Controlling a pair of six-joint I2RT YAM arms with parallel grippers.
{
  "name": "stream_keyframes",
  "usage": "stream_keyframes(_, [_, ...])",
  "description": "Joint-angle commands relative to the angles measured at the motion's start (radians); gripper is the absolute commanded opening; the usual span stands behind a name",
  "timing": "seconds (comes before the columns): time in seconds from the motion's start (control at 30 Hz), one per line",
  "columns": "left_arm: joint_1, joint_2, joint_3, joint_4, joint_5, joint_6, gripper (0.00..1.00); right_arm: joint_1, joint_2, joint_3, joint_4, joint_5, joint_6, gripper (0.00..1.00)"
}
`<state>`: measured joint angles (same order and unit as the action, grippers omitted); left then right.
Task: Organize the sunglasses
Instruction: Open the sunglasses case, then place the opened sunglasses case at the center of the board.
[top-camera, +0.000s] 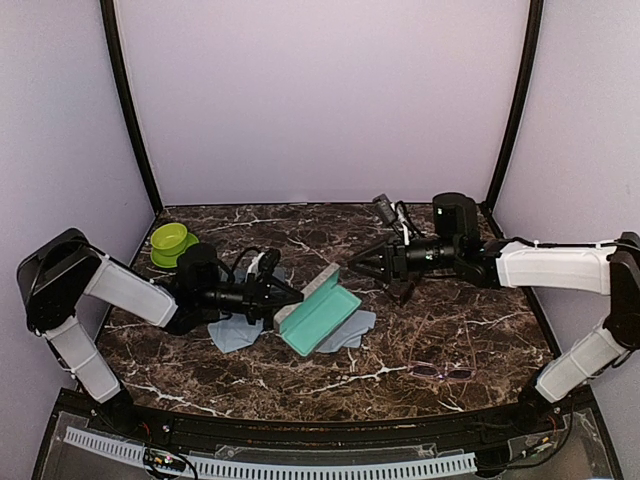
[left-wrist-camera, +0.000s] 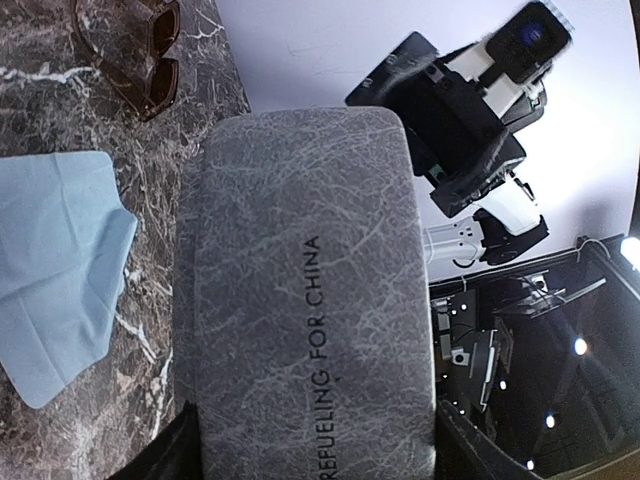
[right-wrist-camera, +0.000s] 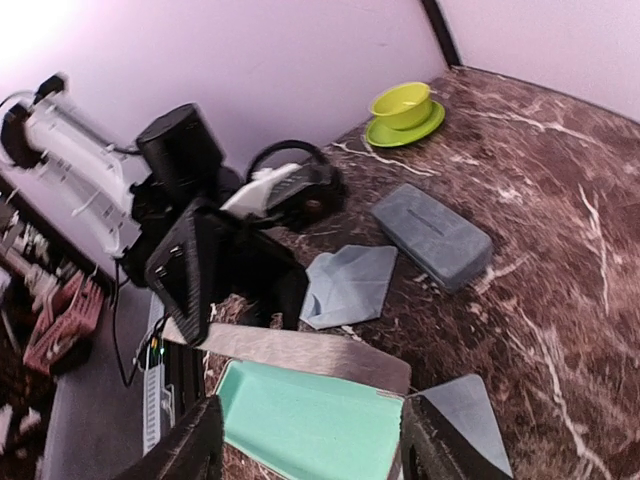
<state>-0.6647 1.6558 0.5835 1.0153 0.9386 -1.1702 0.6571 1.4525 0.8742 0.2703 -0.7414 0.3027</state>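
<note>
Top: pink sunglasses (top-camera: 443, 373) lie near-right on table (top-camera: 450, 320); right gripper (top-camera: 358, 263) spread, empty.
Left wrist: left gripper (left-wrist-camera: 320, 455) clamps grey case (left-wrist-camera: 300, 280); brown sunglasses (left-wrist-camera: 150, 60) beyond (likely light, brittle; best taken at the bridge).
Right wrist: its teal interior (right-wrist-camera: 310, 425) gapes below.

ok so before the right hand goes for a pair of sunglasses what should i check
1. Open case is held off the table with its teal lining facing up: ok.
2. Left hand steadies the case, fingers either side of the grey lid: ok.
3. Right hand open and empty: ok.
4. Lining free of contents: ok for the part the right wrist view shows.
5. Pink-purple sunglasses lie alone on the table near the right arm's base, nothing on them: ok.
6. Their arms folded flat: cannot tell, too small.
</note>
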Motion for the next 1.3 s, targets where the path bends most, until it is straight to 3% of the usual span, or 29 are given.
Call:
stream_keyframes(0.0, [0.003,-0.111,0.078,-0.304,-0.023,0.257,0.0,0.0,-0.015,0.038,-0.22,0.198,-0.047,0.79])
stream_keyframes(0.2, [0.017,-0.198,0.124,-0.711,-0.093,0.464,0.0,0.032,0.006,0.033,-0.287,0.293,-0.091,0.81])
stream_keyframes(0.33, [0.043,-0.24,0.086,-0.832,-0.096,0.519,0.0,0.032,0.022,0.019,-0.268,0.308,-0.084,0.81])
stream_keyframes(0.63, [0.115,-0.247,-0.039,-0.744,-0.031,0.502,0.0,0.033,0.051,-0.014,-0.228,0.315,-0.071,0.81])
stream_keyframes(0.83, [0.139,-0.219,-0.153,-0.506,0.041,0.393,0.01,0.036,0.051,-0.042,-0.207,0.321,-0.062,0.81])
stream_keyframes(1.27, [0.155,-0.332,-0.287,-0.338,0.022,0.289,0.05,0.055,0.093,-0.04,-0.181,0.324,-0.062,0.8])
